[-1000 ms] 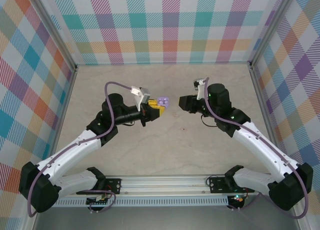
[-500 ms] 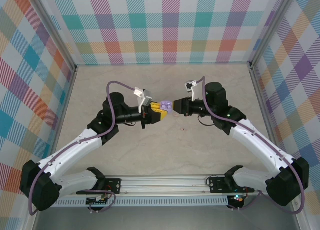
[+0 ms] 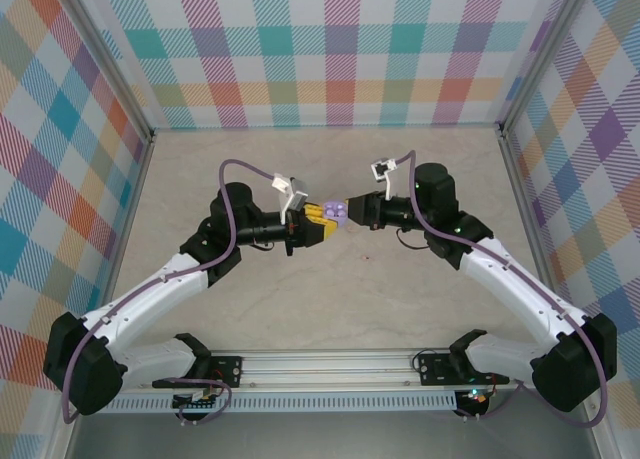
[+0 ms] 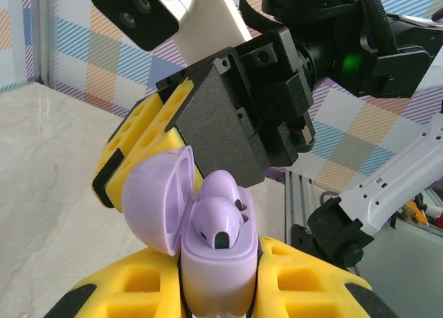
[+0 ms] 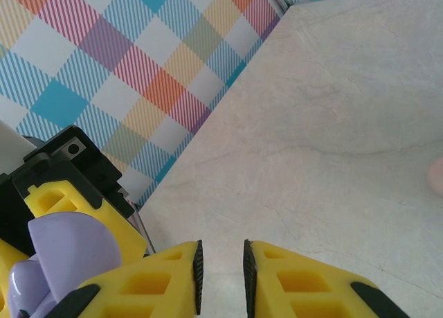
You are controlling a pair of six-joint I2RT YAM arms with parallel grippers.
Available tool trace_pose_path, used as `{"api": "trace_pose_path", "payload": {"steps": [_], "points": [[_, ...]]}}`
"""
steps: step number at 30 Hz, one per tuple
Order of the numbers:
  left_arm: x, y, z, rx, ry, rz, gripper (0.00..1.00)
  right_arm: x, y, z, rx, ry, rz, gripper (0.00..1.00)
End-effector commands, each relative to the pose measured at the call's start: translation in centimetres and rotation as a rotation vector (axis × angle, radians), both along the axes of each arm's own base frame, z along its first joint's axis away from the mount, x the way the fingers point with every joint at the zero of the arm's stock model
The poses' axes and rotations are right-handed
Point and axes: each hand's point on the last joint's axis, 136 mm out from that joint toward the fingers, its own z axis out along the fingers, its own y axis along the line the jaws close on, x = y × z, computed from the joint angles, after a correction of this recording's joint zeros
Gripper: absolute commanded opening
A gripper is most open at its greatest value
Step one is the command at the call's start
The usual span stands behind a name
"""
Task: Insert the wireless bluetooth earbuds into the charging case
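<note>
Fingers of left gripper clamp the purple charging case by its base, held upright off the table. Lid is hinged open, tipped left. One purple earbud sits in the case, with a second purple bud just behind it, close under the right gripper's black body. Right gripper is narrowed to a thin slit, nothing seen between the pads, its tip right at the open case. In the top view, left gripper and right gripper meet nose to nose mid-table, case between them. Pinkish blob lies on the table at the frame edge, too cut off to identify. Plaid wall behind.
</note>
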Motion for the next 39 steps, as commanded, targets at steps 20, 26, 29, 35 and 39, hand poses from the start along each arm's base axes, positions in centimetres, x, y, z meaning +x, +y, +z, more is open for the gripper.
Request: {"api": "trace_pose_path", "payload": {"steps": [20,26,29,35,39], "points": [[2.1,-0.9,-1.0,0.031,0.078,0.067,0.13,-0.8,-1.4,2.4,0.027,-0.129,-0.056,0.25],[6.0,0.9,-3.2,0.097,0.162,0.297,0.13,2.3,-5.6,-1.5,-0.198,-0.045,-0.348,0.26],[8.6,2.8,-5.0,0.137,0.238,0.44,0.14,2.6,-6.8,-2.6,-0.265,-0.026,-0.397,0.26],[13.1,6.9,-9.8,0.22,0.46,0.636,0.13,2.6,-7.3,-3.6,-0.31,-0.011,-0.415,0.29],[14.9,8.6,-13.3,0.298,0.589,0.7,0.13,2.6,-7.4,-4.1,-0.33,0.002,-0.411,0.29]]}}
